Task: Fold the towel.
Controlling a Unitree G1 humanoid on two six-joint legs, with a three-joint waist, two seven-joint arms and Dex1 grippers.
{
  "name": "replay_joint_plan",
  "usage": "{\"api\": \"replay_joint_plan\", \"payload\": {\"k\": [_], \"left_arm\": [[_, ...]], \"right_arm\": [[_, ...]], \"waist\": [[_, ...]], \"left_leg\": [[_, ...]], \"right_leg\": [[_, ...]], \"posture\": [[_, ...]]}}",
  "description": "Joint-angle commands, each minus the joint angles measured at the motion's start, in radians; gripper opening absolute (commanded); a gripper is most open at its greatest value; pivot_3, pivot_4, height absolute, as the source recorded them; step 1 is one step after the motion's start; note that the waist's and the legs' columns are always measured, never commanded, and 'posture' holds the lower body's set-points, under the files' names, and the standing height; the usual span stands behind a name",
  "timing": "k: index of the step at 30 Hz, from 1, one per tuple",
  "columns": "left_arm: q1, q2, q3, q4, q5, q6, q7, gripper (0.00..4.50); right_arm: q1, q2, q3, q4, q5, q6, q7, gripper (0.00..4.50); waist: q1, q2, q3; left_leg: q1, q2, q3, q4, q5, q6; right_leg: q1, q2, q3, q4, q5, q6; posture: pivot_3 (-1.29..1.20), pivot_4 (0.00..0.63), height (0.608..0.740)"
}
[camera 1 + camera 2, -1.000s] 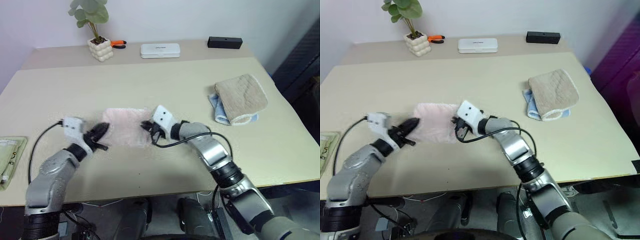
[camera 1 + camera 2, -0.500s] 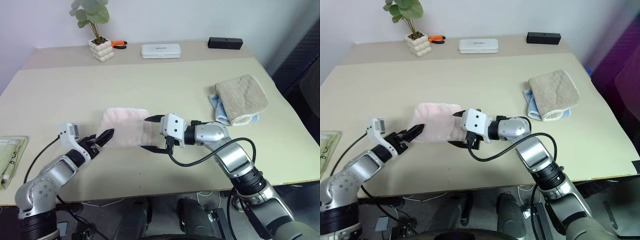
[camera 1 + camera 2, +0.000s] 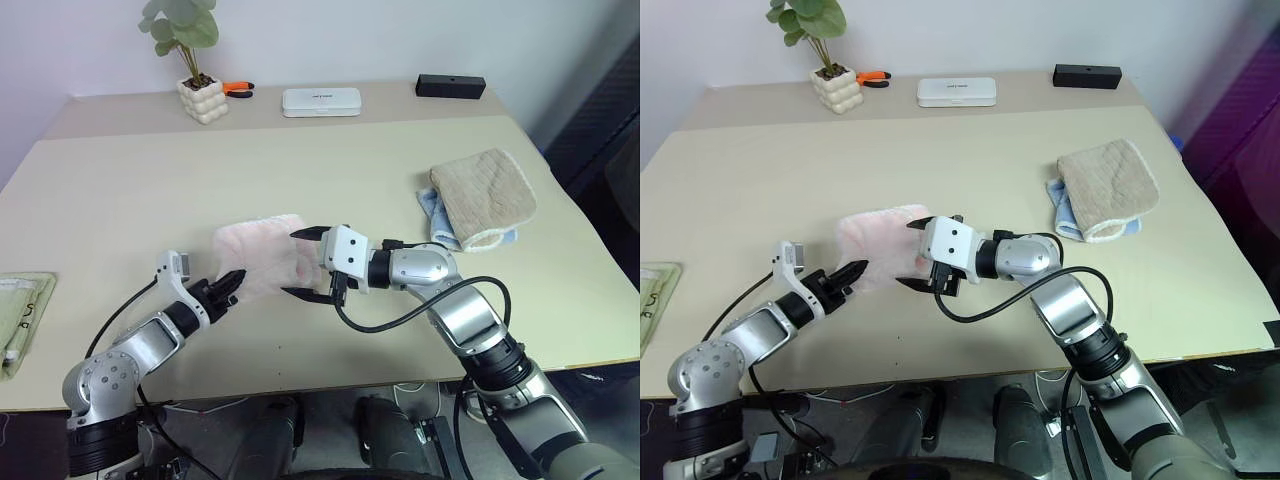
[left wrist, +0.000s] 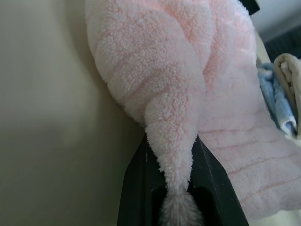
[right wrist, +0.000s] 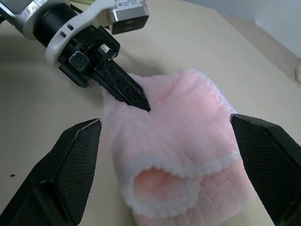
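The pale pink towel point(image 3: 262, 255) lies bunched on the beige table point(image 3: 330, 170), between my two grippers. My left gripper point(image 3: 230, 284) is shut on the towel's left edge. In the left wrist view a twisted fold of the towel point(image 4: 178, 94) is pinched between the black fingers point(image 4: 141, 183). My right gripper point(image 3: 297, 264) stands open at the towel's right side, its jaws spread wide with nothing between them. The right wrist view shows the towel point(image 5: 188, 141) with its whitish hem rolled over, and the left gripper point(image 5: 128, 90) biting into its far edge.
A beige quilted towel on top of a blue one point(image 3: 485, 195) lies at the right. A pale green cloth point(image 3: 20, 310) sits at the table's left edge. Along the back stand a potted plant point(image 3: 203, 97), an orange tool point(image 3: 237, 87), a white case point(image 3: 320, 100) and a black box point(image 3: 450, 85).
My left gripper slid right, opened, then shut on the towel's left edge, bunching it. My right gripper let go of the right edge, opened wide and drew back slightly.
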Motion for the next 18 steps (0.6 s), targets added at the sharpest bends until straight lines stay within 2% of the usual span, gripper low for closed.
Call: {"api": "replay_joint_plan", "payload": {"k": [1,5,7,13,16,18], "left_arm": [[-0.071,-0.006,0.101,-0.034,0.027,-0.170,0.037,0.05],[-0.173,0.038,0.254,0.011,0.035,-0.313,0.137,0.05],[-0.203,0.092,0.367,0.038,0.051,-0.394,0.194,0.05],[-0.155,0.150,0.570,0.061,0.025,-0.504,0.283,0.05],[-0.075,0.120,0.656,0.075,-0.016,-0.529,0.319,0.05],[-0.006,0.059,0.699,0.071,-0.043,-0.552,0.351,0.05]], "right_arm": [[-0.022,0.012,-0.002,-0.024,0.004,-0.024,-0.001,4.50],[-0.022,0.012,-0.002,-0.022,0.003,-0.027,0.001,4.50],[-0.020,0.010,-0.002,-0.022,0.004,-0.029,0.004,4.50],[-0.017,0.003,-0.004,-0.015,0.009,-0.036,0.013,4.50],[-0.016,0.004,-0.004,-0.008,0.010,-0.042,0.020,4.50],[-0.015,0.005,-0.002,-0.003,0.012,-0.044,0.026,4.50]], "waist": [[0.001,0.000,0.000],[-0.003,-0.002,0.000],[-0.008,-0.002,0.000],[-0.001,-0.002,0.000],[-0.003,-0.003,-0.001],[-0.002,-0.003,-0.001]], "left_leg": [[0.000,0.000,0.000,0.000,0.000,0.000],[0.000,0.001,0.000,0.000,0.001,-0.001],[0.000,0.001,0.000,-0.001,0.000,-0.002],[0.000,0.004,0.000,-0.001,-0.002,-0.005],[0.000,0.003,0.001,0.000,-0.003,-0.004],[0.000,0.004,0.000,0.000,-0.003,-0.004]], "right_leg": [[0.000,0.000,0.000,0.000,0.000,0.000],[0.000,0.000,0.000,0.000,0.000,0.000],[-0.001,0.001,0.000,0.000,0.000,0.000],[-0.001,0.004,0.001,0.000,0.000,0.000],[-0.001,0.004,0.001,0.000,0.000,0.000],[-0.001,0.004,0.001,0.000,0.000,-0.001]], "posture": [[0.00,0.150,0.740],[0.00,0.150,0.740],[0.00,0.150,0.740],[0.00,0.150,0.740],[0.00,0.150,0.740],[0.00,0.150,0.740]]}}
